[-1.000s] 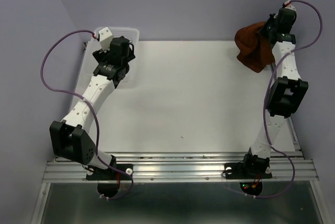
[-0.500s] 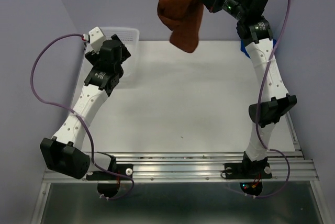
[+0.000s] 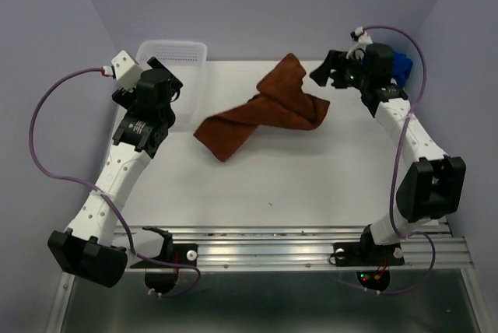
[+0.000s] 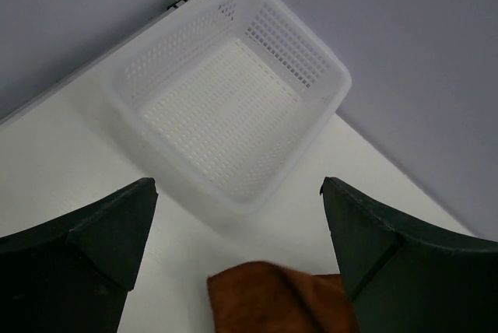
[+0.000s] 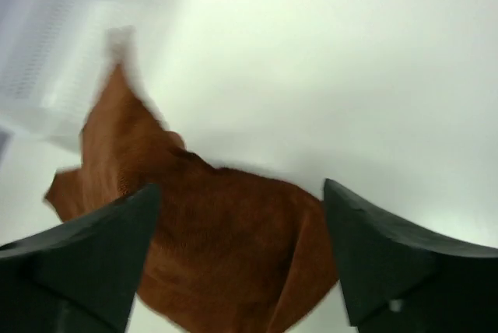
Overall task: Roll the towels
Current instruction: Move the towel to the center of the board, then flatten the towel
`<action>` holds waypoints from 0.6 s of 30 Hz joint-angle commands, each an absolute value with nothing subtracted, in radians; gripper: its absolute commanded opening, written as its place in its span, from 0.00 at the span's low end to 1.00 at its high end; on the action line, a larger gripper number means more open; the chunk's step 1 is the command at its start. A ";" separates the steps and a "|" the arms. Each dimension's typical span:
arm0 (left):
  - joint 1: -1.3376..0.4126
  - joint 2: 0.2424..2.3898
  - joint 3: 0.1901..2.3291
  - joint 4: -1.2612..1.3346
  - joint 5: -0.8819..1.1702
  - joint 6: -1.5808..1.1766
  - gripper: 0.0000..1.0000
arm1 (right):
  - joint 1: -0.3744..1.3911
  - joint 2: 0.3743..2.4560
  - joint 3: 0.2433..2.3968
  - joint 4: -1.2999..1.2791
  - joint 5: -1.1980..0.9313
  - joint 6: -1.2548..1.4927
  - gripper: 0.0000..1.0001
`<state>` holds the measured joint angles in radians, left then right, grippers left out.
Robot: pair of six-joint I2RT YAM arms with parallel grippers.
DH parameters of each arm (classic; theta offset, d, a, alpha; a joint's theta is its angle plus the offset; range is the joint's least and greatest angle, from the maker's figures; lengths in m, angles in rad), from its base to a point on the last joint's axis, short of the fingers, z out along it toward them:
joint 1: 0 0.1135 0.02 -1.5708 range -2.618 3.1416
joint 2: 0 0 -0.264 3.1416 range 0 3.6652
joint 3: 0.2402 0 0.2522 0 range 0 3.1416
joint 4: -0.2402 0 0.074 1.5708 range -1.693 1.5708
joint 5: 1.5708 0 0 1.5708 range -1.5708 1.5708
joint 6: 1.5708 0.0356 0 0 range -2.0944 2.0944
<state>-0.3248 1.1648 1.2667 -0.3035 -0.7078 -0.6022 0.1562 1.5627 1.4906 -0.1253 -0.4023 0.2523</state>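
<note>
The rust-brown towel (image 3: 261, 111) is in the air, twisted and partly folded, over the back middle of the table. My right gripper (image 3: 325, 68) hovers open just beyond its right end. In the right wrist view the brown towel (image 5: 226, 255) spreads below the open right gripper (image 5: 240, 187), with nothing pinched. The blue towel (image 3: 401, 64) sits bunched at the back right corner, partly hidden behind the right arm. My left gripper (image 3: 173, 78) stands open near the basket. In the left wrist view the left gripper (image 4: 237, 185) holds nothing, and a corner of the brown towel (image 4: 280, 302) shows below it.
A white perforated basket (image 3: 191, 47) stands at the back left corner; the basket (image 4: 334, 84) is empty in the left wrist view. Purple walls close in the back and sides. Cables loop off both arms.
The right arm swung the brown towel from the back right corner over the table and let it go in mid-air. The left arm drew back toward the left.
</note>
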 commanded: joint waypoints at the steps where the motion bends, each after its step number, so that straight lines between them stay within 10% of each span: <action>1: -0.318 1.167 1.255 -0.350 -0.741 -0.678 0.99 | -0.017 1.670 1.312 -0.294 -0.263 0.325 1.00; 18: -0.318 1.315 1.077 -0.584 -0.404 -0.839 0.99 | -0.014 1.603 1.305 -0.443 0.009 0.367 1.00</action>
<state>-0.3229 1.3708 1.1660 -0.5190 -0.4843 -0.7696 -0.0246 1.6249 1.3304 -0.4854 -0.0029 0.3660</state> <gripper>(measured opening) 0.986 0.998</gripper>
